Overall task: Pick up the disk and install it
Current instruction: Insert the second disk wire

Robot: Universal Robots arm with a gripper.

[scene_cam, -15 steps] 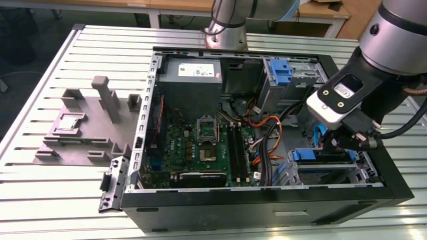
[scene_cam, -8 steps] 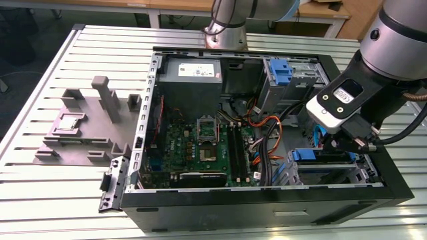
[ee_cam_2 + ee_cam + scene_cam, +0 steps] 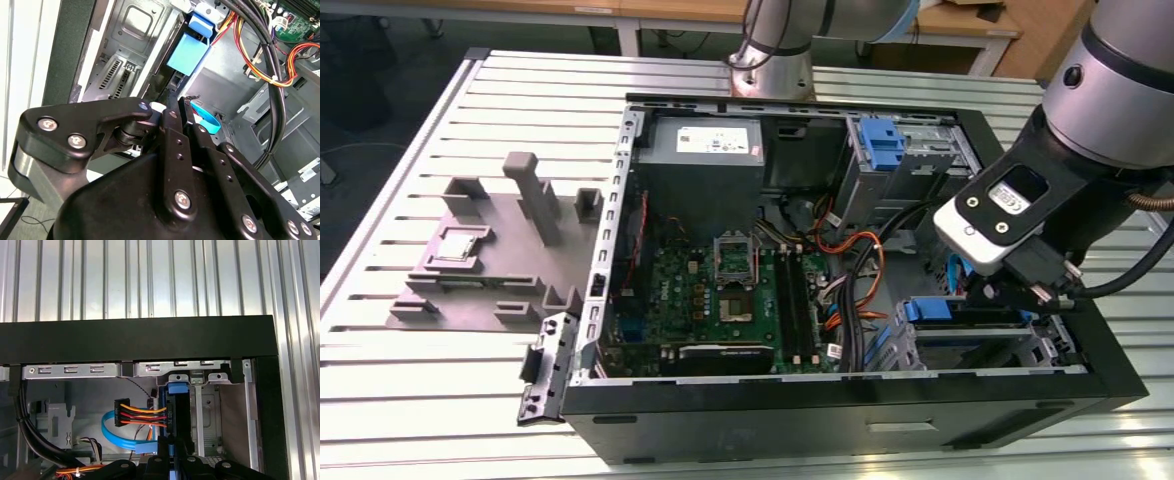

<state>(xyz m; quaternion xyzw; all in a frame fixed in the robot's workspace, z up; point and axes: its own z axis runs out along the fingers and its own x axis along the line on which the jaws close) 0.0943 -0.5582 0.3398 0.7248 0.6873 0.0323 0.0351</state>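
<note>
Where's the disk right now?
The disk stands on edge in the case's drive bay at the exterior view's right, directly under the claw.

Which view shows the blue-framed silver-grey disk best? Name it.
First wrist view: the disk stands edge-on in the case's drive bay. The exterior view shows its blue carrier partly behind the black hand; the second wrist view, a blue end.

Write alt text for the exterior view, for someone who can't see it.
The robot arm reaches into an open computer case, its pincer down at the blue-framed disk in the drive bay near the exterior view's right. A grey fixture sits on the slatted table to the left.
</note>
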